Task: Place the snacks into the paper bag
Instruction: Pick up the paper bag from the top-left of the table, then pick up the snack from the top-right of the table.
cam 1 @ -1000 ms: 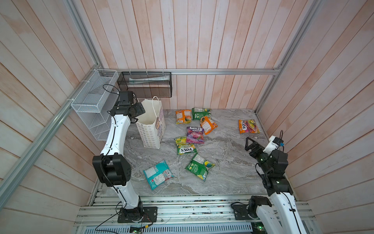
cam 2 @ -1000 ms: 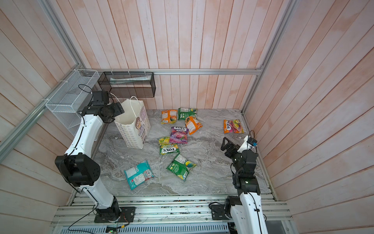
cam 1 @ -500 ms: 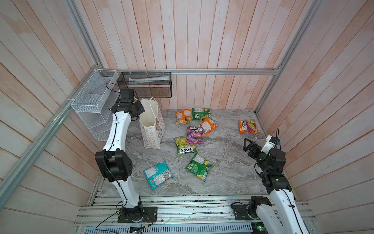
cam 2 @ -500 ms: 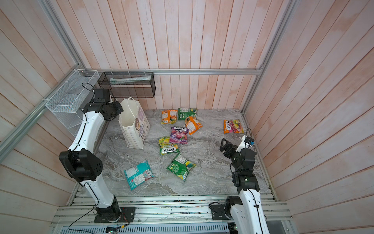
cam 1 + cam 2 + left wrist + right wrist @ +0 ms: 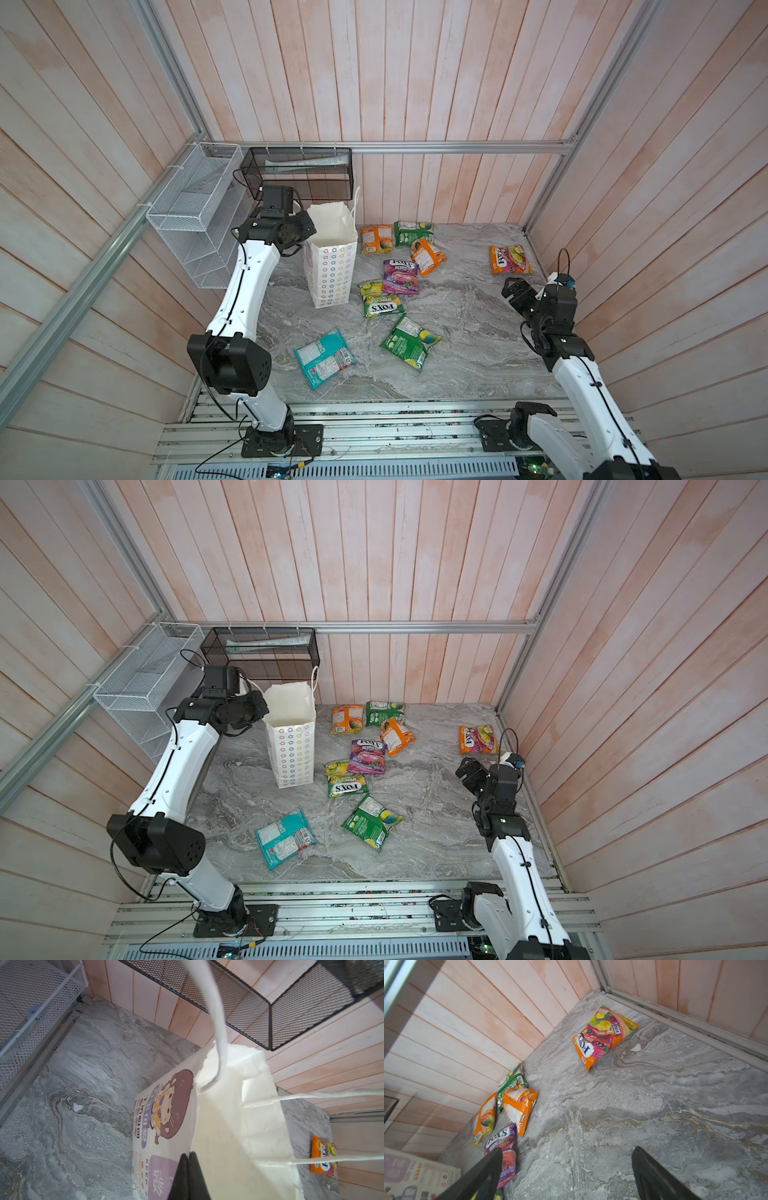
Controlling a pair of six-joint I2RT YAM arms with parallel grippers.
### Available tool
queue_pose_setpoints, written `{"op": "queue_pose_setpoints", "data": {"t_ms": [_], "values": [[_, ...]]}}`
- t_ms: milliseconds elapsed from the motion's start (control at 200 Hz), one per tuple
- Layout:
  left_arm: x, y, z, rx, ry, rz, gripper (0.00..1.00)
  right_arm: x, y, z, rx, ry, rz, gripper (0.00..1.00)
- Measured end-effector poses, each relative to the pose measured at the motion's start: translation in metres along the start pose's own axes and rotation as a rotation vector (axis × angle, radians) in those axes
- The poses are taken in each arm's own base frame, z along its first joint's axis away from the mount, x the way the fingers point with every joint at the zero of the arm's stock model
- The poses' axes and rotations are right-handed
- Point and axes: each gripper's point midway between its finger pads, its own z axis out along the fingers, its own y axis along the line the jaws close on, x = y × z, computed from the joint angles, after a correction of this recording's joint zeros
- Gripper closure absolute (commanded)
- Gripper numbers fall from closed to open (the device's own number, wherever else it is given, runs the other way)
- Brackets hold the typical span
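Note:
The white paper bag (image 5: 331, 266) (image 5: 291, 750) stands upright at the back left, mouth open. My left gripper (image 5: 306, 227) (image 5: 263, 711) (image 5: 188, 1155) is shut on the bag's upper rim (image 5: 207, 1147), pinching the paper. Several snacks lie on the marble: orange (image 5: 375, 240), green (image 5: 412, 232), orange (image 5: 428, 257), purple (image 5: 400, 276), yellow-green (image 5: 380, 299), green (image 5: 409, 343), teal (image 5: 325, 358), and an orange one (image 5: 510, 259) (image 5: 602, 1034) at the far right. My right gripper (image 5: 513, 289) (image 5: 467, 771) (image 5: 566, 1150) hangs open and empty above bare marble, short of that orange pouch.
A black mesh basket (image 5: 297, 172) hangs on the back wall just above the bag. A white wire rack (image 5: 195, 216) is fixed to the left wall beside my left arm. Wooden walls close in the marble top (image 5: 465, 332) on three sides.
My left gripper has closed on the bag's rim. The bag has turned so its narrow starred side faces the front. My right gripper has drifted slightly toward the back.

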Motion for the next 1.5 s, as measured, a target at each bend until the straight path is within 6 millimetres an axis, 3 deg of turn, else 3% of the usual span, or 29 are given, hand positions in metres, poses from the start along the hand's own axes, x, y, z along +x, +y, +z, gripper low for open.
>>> {"op": "queue_pose_setpoints", "data": {"t_ms": [85,245,405,660,890,1131,1501], "values": [[0.005,0.003,-0.005,-0.019,-0.011,-0.001,1.00,-0.003,-0.007,0.017,0.070,0.008,0.021,0.02],[0.029,0.029,-0.005,-0.080,-0.006,-0.012,1.00,-0.005,-0.026,0.045,0.189,0.001,0.015,0.03],[0.040,0.039,-0.013,-0.091,-0.033,-0.015,1.00,-0.016,-0.035,0.088,0.291,0.021,-0.012,0.09],[0.033,0.021,-0.036,0.029,-0.098,-0.017,1.00,-0.033,-0.032,0.159,0.364,0.045,-0.106,0.10],[0.032,0.009,-0.037,0.095,-0.096,-0.015,1.00,-0.042,-0.029,0.218,0.423,0.104,-0.210,0.09],[0.038,0.002,-0.034,0.142,-0.072,-0.019,1.00,-0.023,-0.045,0.240,0.469,0.210,-0.313,0.09],[0.042,-0.006,-0.033,0.195,-0.052,-0.021,1.00,-0.021,-0.038,0.267,0.435,0.268,-0.402,0.13]]}}
